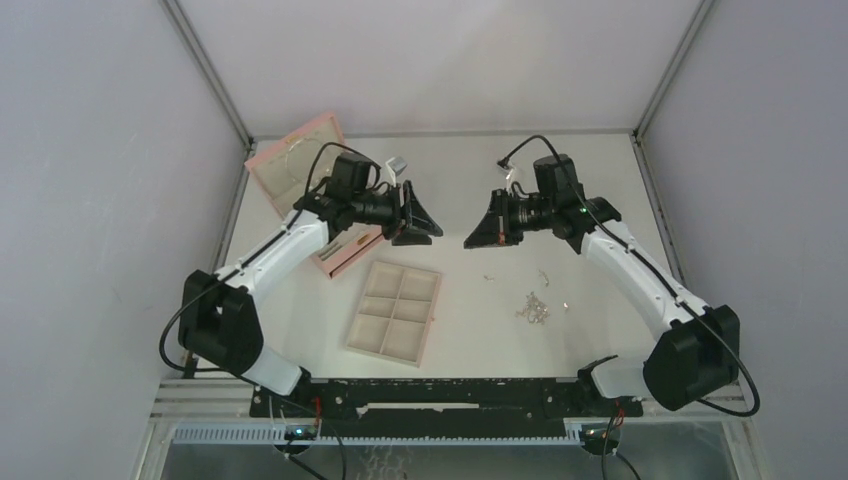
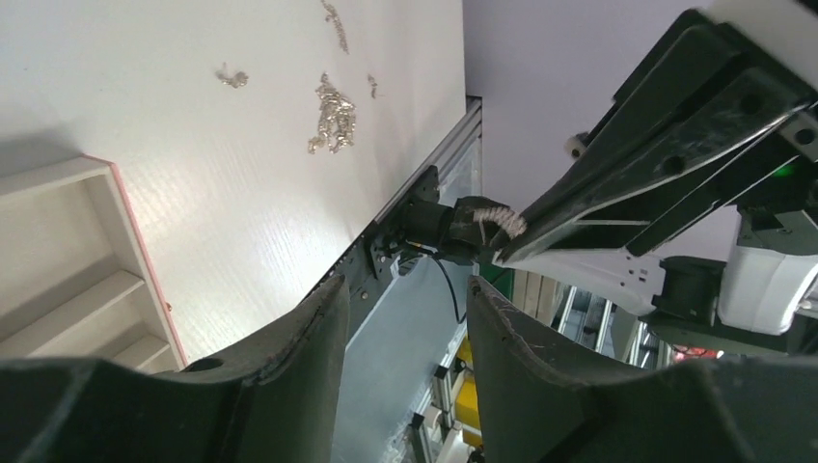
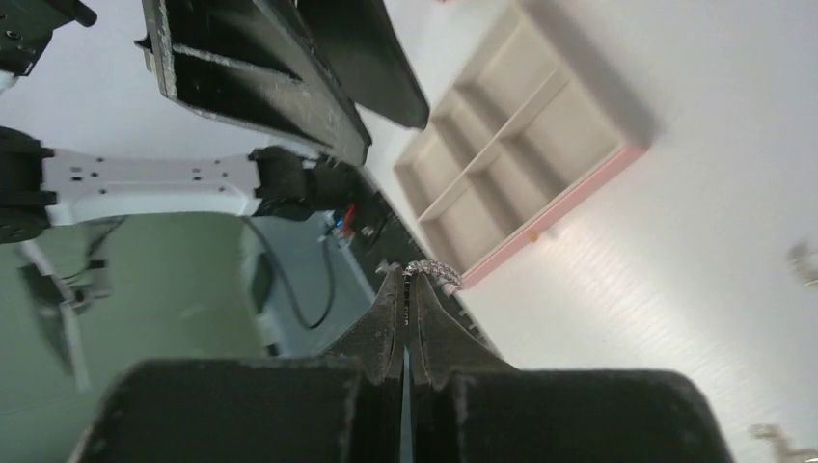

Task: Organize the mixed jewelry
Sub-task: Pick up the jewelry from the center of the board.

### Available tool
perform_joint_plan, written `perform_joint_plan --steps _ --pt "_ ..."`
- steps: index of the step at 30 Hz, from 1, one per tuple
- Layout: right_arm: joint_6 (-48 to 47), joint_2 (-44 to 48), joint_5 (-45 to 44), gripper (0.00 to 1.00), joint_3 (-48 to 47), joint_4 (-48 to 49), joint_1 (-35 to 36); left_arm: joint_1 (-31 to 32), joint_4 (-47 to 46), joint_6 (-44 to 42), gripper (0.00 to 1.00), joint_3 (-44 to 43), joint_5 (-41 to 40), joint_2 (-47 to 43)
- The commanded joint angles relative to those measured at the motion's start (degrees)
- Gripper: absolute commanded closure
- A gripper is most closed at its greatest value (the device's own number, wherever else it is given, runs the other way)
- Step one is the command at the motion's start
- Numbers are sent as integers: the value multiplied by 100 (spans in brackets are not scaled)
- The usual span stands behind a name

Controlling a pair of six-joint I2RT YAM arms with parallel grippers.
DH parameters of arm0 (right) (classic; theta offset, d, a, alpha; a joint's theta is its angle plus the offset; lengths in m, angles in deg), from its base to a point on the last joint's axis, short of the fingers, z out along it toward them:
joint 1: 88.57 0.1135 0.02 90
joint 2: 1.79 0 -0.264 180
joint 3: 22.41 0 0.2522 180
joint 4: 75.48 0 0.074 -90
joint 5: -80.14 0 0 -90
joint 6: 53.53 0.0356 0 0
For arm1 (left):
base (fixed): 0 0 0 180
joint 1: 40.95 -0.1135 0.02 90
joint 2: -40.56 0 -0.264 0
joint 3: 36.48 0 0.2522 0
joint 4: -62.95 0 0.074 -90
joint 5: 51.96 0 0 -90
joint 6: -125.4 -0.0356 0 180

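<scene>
The mixed jewelry lies as a small silver heap on the white table, right of centre, also in the left wrist view. A few stray pieces lie around it. My right gripper hovers over mid-table, shut on a small sparkling silver ring that sticks out at its tip. My left gripper faces it a short way apart, open and empty. The ring shows just beyond the left fingers.
A beige six-compartment tray with a pink edge lies in front of the left gripper, also seen in the right wrist view. An open pink box sits at the back left under the left arm. Grey walls enclose the table.
</scene>
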Motion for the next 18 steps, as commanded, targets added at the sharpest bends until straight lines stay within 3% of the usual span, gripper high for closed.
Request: perform_joint_plan --steps 1,7,13,18 --pt "871 17 787 100 -147 -450 68 -39 144 53 47 -166 -181 57" --pt "905 -326 1007 100 -431 -1605 -5 -30 472 350 47 -286 -186 291" --pt "1619 -479 1292 100 -432 -1386 142 46 6 721 47 -173 42 288" --pt "1916 -596 1755 100 -432 -1065 166 87 -1196 -705 47 229 -96 -425"
